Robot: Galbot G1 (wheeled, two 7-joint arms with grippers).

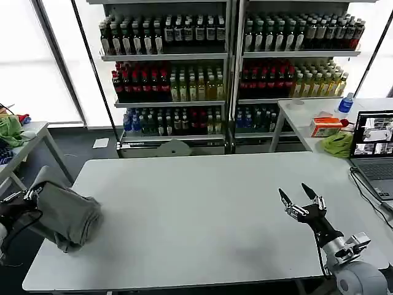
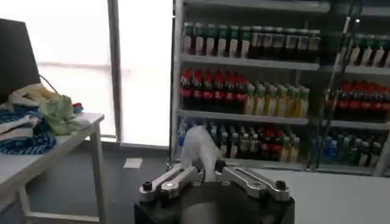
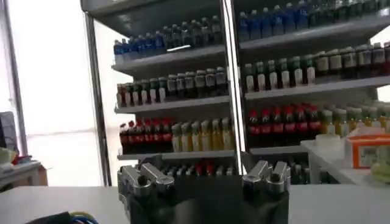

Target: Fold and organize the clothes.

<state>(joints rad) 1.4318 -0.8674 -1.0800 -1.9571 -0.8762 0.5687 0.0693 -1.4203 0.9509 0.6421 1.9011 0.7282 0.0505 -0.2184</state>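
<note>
From the head camera, my left gripper (image 1: 32,195) clamps a bunched light grey shirt (image 1: 66,215) at the white table's (image 1: 202,209) left edge; my right gripper (image 1: 297,196) hovers open and empty. Left wrist camera: cloth pinched between fingers (image 2: 201,172). No legible writing.
</note>
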